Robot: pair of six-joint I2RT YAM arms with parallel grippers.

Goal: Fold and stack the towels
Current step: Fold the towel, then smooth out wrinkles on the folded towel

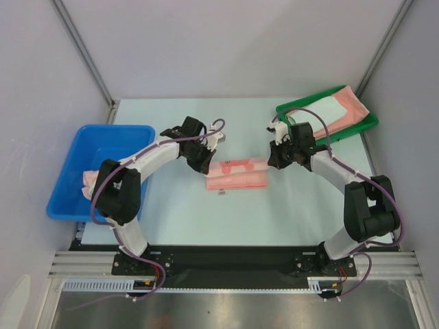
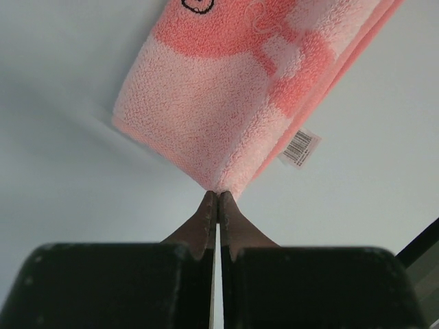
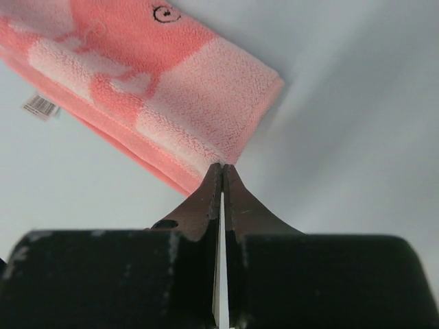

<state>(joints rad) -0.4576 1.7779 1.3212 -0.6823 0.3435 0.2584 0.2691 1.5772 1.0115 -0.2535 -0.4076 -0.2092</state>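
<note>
A salmon-pink towel (image 1: 236, 175) with white patterning lies folded lengthwise in the middle of the table, between the two arms. My left gripper (image 1: 206, 166) is shut on its left end; in the left wrist view the fingertips (image 2: 218, 195) pinch a corner of the towel (image 2: 226, 89), and a barcode tag (image 2: 300, 147) hangs from its edge. My right gripper (image 1: 271, 163) is shut on the right end, its tips (image 3: 223, 168) pinching the edge of the towel (image 3: 158, 89). Shadows under both ends suggest the held corners are slightly raised.
A green tray (image 1: 288, 110) at the back right holds a pale mint-white towel (image 1: 322, 110) and a folded pink towel (image 1: 353, 103). A blue bin (image 1: 103, 137) stands at the left with another pink towel (image 1: 89, 181) inside. Grey walls close in on three sides.
</note>
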